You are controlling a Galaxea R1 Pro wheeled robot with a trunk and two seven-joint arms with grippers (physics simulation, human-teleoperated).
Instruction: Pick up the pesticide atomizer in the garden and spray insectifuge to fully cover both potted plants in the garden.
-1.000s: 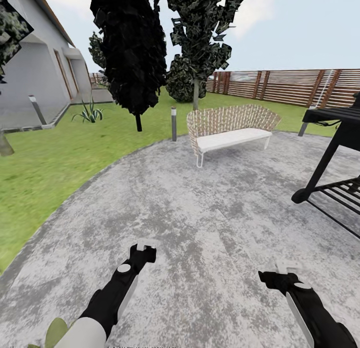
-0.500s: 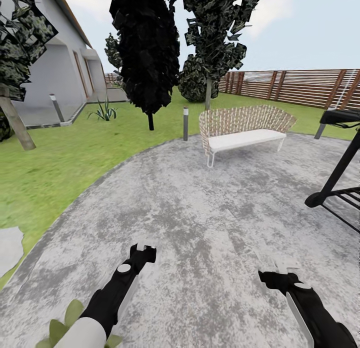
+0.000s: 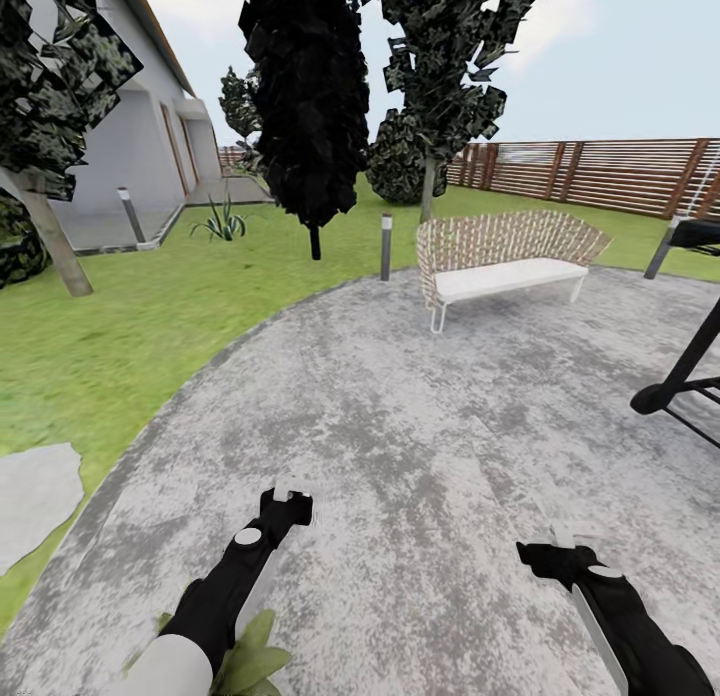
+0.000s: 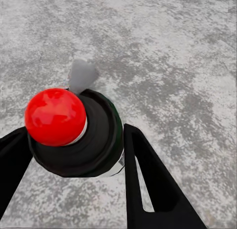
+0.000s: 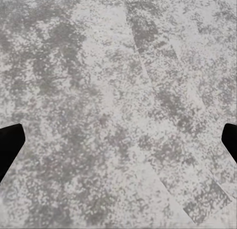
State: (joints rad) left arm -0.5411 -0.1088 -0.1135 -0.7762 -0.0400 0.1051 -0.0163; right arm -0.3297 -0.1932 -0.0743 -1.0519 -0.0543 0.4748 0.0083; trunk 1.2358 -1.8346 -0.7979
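Left gripper clamped on pesticide atomizer, right gripper spread wide, empty, over gravel patio, bench at one o'clock

Two black arms with pale fittings

Each black forearm is marked by a round grey cap; the left claw and right claw are tipped whitish, black fingers seen close.

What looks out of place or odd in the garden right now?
Nothing stands out. The wicker bench stands upright on the gravel patio, and the left gripper holds the pesticide atomizer without any spill.
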